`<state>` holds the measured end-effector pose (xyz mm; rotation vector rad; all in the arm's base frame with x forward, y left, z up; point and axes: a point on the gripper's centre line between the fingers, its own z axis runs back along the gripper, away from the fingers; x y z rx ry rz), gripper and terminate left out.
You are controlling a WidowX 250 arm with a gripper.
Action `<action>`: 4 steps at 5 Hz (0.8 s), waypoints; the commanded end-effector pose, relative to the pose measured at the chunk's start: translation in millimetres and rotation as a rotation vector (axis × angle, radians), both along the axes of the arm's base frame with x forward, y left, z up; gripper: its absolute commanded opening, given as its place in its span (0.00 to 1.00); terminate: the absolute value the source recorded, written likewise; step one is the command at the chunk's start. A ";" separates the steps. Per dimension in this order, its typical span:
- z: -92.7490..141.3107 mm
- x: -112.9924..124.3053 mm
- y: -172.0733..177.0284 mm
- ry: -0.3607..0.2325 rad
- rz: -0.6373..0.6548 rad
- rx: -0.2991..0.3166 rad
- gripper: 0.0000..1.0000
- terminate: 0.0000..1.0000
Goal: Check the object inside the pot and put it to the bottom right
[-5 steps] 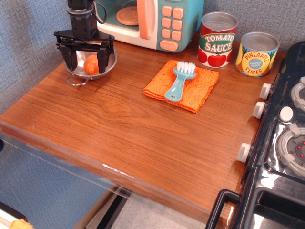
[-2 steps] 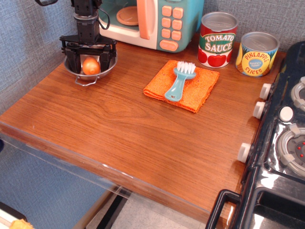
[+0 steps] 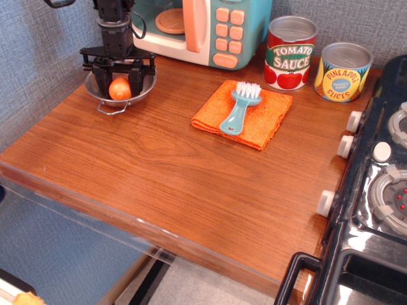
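The small steel pot [image 3: 145, 88] stands at the back left of the wooden counter, its wire handle pointing to the front. The orange egg-shaped object [image 3: 119, 88] sits inside it. My gripper [image 3: 119, 79] reaches straight down into the pot. Its black fingers [image 3: 103, 77] stand on either side of the object and lie against it. The object is still down in the pot.
A toy microwave [image 3: 203, 28] stands right behind the pot. An orange cloth [image 3: 245, 114] with a blue brush [image 3: 239, 109] lies mid-counter. Two cans, tomato sauce [image 3: 290, 54] and pineapple [image 3: 343, 71], stand at the back right. A toy stove [image 3: 375, 184] borders the right edge.
My gripper has come down further into the pot and its fingers have moved in from wide open to against the orange object. The pot shifted slightly.
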<state>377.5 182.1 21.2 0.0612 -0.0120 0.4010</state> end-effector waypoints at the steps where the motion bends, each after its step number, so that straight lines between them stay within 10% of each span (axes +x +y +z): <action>1: 103.0 -0.8 -77.3 -0.269 -0.259 0.132 0.00 0.00; 4: 35.9 -47.6 -219.3 -0.147 -0.592 -0.023 0.00 0.00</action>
